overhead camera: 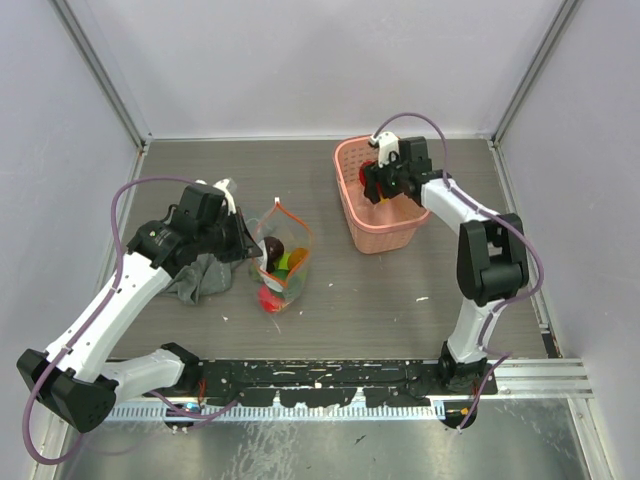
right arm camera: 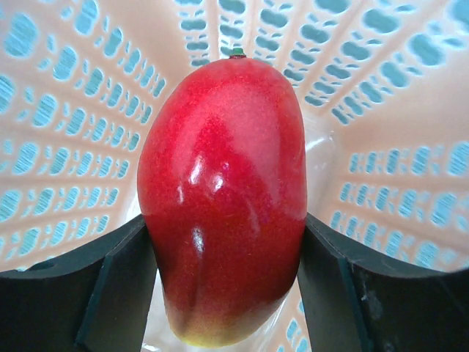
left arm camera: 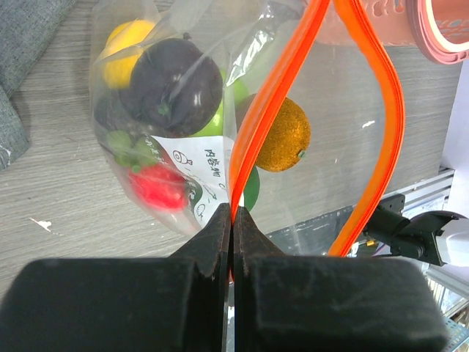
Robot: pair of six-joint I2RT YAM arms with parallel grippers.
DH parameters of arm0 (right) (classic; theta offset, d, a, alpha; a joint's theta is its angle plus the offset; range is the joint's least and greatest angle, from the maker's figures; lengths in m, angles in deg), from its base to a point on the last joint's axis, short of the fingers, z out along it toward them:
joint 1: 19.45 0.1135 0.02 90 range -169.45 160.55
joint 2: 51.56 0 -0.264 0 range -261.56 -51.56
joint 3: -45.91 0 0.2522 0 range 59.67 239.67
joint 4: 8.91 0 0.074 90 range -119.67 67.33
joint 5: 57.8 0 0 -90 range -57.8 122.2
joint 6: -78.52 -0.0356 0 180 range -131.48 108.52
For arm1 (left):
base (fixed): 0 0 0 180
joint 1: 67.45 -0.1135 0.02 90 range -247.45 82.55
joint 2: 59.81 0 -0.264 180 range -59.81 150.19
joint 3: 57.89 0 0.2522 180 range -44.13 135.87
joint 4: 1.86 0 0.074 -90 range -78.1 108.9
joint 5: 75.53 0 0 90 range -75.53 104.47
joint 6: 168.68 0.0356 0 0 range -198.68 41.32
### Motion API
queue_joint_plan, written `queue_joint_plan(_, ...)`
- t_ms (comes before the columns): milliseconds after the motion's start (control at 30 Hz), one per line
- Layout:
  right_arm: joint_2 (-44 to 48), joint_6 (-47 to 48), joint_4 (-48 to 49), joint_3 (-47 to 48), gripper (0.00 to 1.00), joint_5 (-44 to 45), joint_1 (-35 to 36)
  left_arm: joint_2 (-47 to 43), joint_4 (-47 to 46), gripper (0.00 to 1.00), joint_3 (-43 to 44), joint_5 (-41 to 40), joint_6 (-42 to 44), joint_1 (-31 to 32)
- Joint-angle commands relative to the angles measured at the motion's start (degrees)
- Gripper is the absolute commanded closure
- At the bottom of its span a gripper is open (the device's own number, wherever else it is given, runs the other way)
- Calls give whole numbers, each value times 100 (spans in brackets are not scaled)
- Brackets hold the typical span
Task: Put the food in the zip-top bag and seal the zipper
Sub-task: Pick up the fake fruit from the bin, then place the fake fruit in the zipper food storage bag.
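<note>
- Setting: a grey wood-grain table point(overhead camera: 400, 300), enclosed by pale walls on three sides.
- Arms: two, mounted at the near edge, the left reaching toward the table's left half, the right toward the far right.
- Bag point(overhead camera: 283, 262): one, clear, set left of the table's centre, just right of the left gripper point(left arm camera: 233, 220).
- Zipper point(left arm camera: 253, 125): one, red-orange, its two lips seen parted in the left wrist view, so the mouth is held open.
- Left gripper: closed flat on one lip of the zipper, which is pinched between the fingers; the bag's body extends away from the fingertips.
- Food in the bag: one yellow fruit point(left arm camera: 124, 40), one dark purple fruit point(left arm camera: 176, 84), one orange point(left arm camera: 286, 136), one red piece point(left arm camera: 157, 187); green pieces are partly hidden and cannot be counted.
- Basket point(overhead camera: 385, 237): one, pink, perforated, at the far right, well apart from the bag.
- Mango point(right arm camera: 223, 183): one, red, glossy, seen inside the basket.
- Right gripper point(right arm camera: 227, 249): lowered into the basket, well apart from the bag; the mango is clasped between its fingers, one pressed against each side.
- Cloth point(overhead camera: 200, 278): one, grey, crumpled under the left arm, beside the bag.
</note>
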State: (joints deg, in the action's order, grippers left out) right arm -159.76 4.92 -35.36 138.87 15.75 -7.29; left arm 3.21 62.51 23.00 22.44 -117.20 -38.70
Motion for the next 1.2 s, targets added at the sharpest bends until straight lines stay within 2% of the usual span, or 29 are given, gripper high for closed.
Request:
queue_joint_plan(0,767,-680,660,-300,59,458,16,-89,-301,100,132,124,18,-25)
queue_joint_plan(567,2530,-2480,879,-1041,63,886,416,76,-532,100,306,262,21,-28)
queue_joint_plan(1167,3728,-3767,2270,-1839,63,2475,2450,43,-529,100,376,267,11,-26)
